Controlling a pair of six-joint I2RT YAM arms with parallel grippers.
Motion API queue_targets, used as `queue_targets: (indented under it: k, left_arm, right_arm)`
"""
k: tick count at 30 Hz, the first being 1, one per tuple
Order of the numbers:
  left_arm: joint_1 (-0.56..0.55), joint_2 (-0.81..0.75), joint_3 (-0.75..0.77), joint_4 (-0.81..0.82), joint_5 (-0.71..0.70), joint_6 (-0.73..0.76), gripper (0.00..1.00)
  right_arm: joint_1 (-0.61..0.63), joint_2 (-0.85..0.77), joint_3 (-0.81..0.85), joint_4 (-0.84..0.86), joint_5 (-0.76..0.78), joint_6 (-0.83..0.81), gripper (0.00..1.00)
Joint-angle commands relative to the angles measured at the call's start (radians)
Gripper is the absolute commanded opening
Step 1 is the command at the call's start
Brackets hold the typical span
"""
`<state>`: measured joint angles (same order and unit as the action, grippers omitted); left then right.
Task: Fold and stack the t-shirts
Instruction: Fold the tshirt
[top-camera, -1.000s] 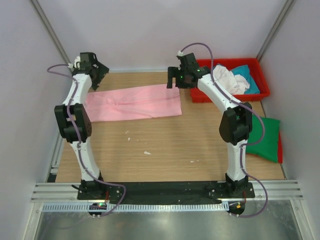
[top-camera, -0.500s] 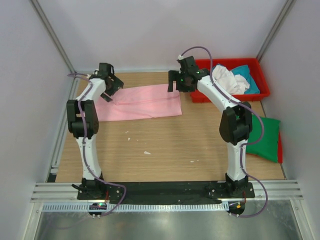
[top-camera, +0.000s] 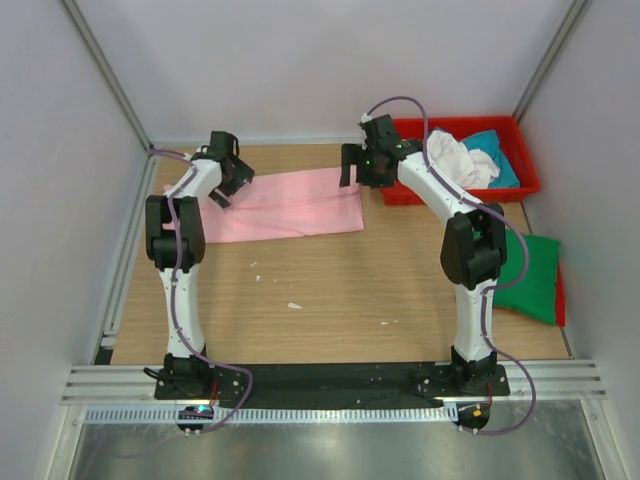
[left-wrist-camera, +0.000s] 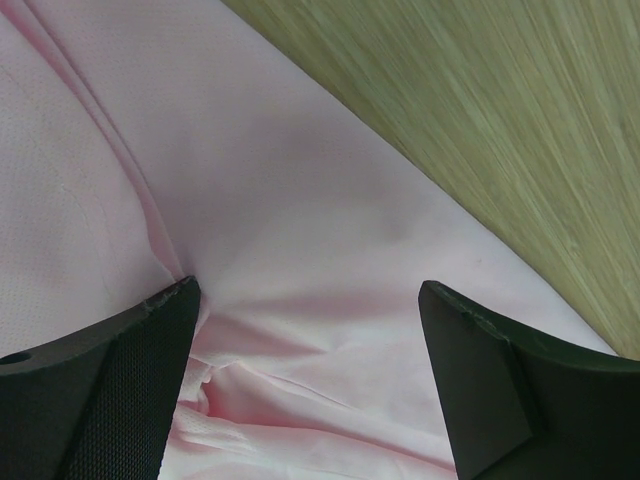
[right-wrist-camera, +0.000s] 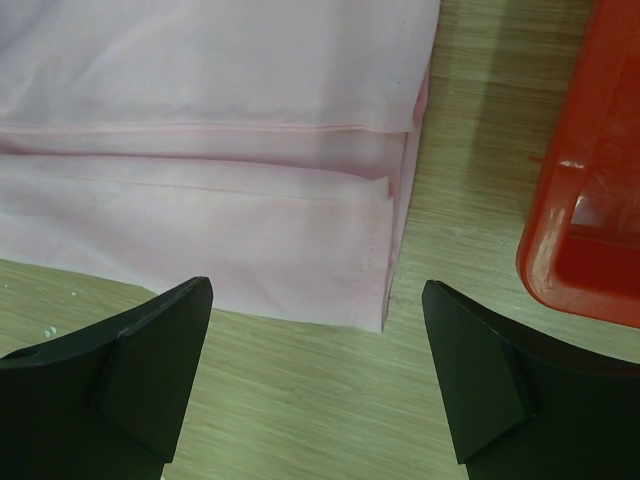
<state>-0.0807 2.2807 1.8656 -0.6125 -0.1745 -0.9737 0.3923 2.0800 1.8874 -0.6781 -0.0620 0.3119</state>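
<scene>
Wooden table (top-camera: 330, 290) bearing pink t-shirt (top-camera: 290, 205): I have left hand (left-wrist-camera: 308, 288) down at one end and right hand (right-wrist-camera: 316, 287) hovering over the other, both released; pinching for the fold looks next.

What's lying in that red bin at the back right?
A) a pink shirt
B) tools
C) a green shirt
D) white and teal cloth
D: the red tray holds crumpled white cloth and teal cloth, while the pink shirt lies flat outside it.

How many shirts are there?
4: light pink shirt flat on the table; white shirt and teal shirt in the red plastic tray; dark green shirt at right. More may be hidden.
</scene>
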Motion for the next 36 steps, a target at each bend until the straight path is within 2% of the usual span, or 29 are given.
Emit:
queue_targets:
  k: [1,8,11,14,18,19,23,33,36]
  left_arm:
    - [0.004,-0.010,-0.029,0.040,-0.022,-0.010,0.91]
    - [0.012,-0.076,0.062,0.050,0.046,0.044,0.93]
    - [0.042,-0.139,0.084,0.054,0.134,0.035,0.94]
    - [0.074,-0.255,0.021,0.053,0.196,0.024,0.95]
    - [0.197,-0.417,-0.182,0.031,0.217,-0.010,0.96]
    - [0.219,-0.447,-0.265,0.019,0.199,-0.017,0.96]
    - [0.300,-0.539,-0.416,-0.007,0.156,-0.020,0.96]
    - [0.397,-0.471,-0.464,-0.088,-0.054,0.049,0.91]
    - [0.415,-0.475,-0.503,-0.064,-0.091,0.056,0.90]
  right_arm:
    - [-0.009,-0.072,0.010,0.026,-0.022,0.009,0.93]
    - [-0.009,-0.069,0.025,0.026,-0.038,0.007,0.92]
    - [-0.009,-0.069,0.035,0.023,-0.047,0.003,0.92]
    - [-0.007,-0.078,0.006,0.043,-0.071,0.006,0.92]
    - [0.000,-0.106,-0.079,0.109,-0.099,0.024,0.93]
    - [0.000,-0.110,-0.100,0.129,-0.101,0.030,0.92]
    - [0.003,-0.104,-0.116,0.152,-0.119,0.029,0.92]
    - [0.003,-0.090,-0.062,0.107,-0.122,-0.002,0.92]
    - [0.003,-0.098,-0.062,0.092,-0.113,-0.007,0.92]
